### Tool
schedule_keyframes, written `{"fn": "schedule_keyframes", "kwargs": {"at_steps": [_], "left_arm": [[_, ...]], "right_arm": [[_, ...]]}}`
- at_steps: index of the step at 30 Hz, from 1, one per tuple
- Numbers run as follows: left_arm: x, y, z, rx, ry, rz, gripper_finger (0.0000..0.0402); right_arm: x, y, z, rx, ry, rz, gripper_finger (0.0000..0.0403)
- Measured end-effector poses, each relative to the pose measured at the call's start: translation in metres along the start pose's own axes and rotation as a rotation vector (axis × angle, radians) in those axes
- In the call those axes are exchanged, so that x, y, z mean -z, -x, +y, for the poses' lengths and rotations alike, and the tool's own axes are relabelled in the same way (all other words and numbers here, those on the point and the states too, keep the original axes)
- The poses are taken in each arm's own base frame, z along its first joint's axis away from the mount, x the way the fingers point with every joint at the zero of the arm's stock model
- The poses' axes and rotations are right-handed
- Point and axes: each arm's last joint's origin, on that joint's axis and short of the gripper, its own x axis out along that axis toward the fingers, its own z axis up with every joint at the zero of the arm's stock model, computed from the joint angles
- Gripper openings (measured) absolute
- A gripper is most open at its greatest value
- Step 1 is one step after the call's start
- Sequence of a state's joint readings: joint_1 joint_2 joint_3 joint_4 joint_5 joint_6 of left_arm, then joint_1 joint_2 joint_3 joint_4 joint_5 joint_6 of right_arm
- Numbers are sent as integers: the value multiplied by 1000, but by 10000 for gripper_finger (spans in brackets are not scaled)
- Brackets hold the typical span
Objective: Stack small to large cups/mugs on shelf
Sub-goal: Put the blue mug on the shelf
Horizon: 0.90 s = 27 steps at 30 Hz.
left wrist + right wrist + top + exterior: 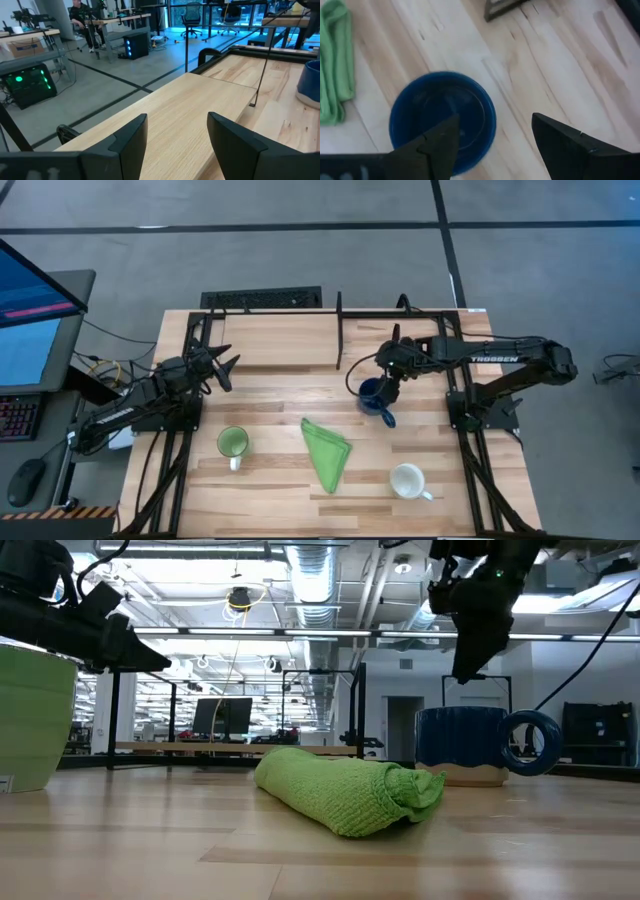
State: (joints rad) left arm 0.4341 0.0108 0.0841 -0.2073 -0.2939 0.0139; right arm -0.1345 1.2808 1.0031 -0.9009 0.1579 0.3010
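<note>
The dark blue mug (371, 395) stands upright on the table to the right of the shelf (285, 340) and nearer the front, its handle (387, 418) toward the near edge. My right gripper (385, 380) hovers open above it; in the low view the right gripper (468, 665) is clear of the mug's rim (460, 710). In the right wrist view one finger (437, 145) shows over the mug's opening (442, 117), the other outside it. The light green mug (233, 443) and the white mug (408, 480) stand nearer the front. My left gripper (222, 368) waits open at the shelf's left end.
A folded green cloth (327, 450) lies between the green mug and the white mug, near the table's middle. The shelf's black rod frame (340, 330) rises along the far side. A keyboard (262, 299) sits beyond the far edge. A person sits in the room (80, 15) behind.
</note>
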Motion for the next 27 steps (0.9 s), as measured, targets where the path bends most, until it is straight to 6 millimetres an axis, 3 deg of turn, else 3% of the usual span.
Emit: {"fn": "schedule_keyframes", "kwargs": {"at_steps": [12,27], "left_arm": [[0,0,0,0,0,0,199],[0,0,0,1,-1,1,199]], "right_arm": [[12,-6,0,23,-209,78,271],[15,-63,9,86,-202,266,271]]}}
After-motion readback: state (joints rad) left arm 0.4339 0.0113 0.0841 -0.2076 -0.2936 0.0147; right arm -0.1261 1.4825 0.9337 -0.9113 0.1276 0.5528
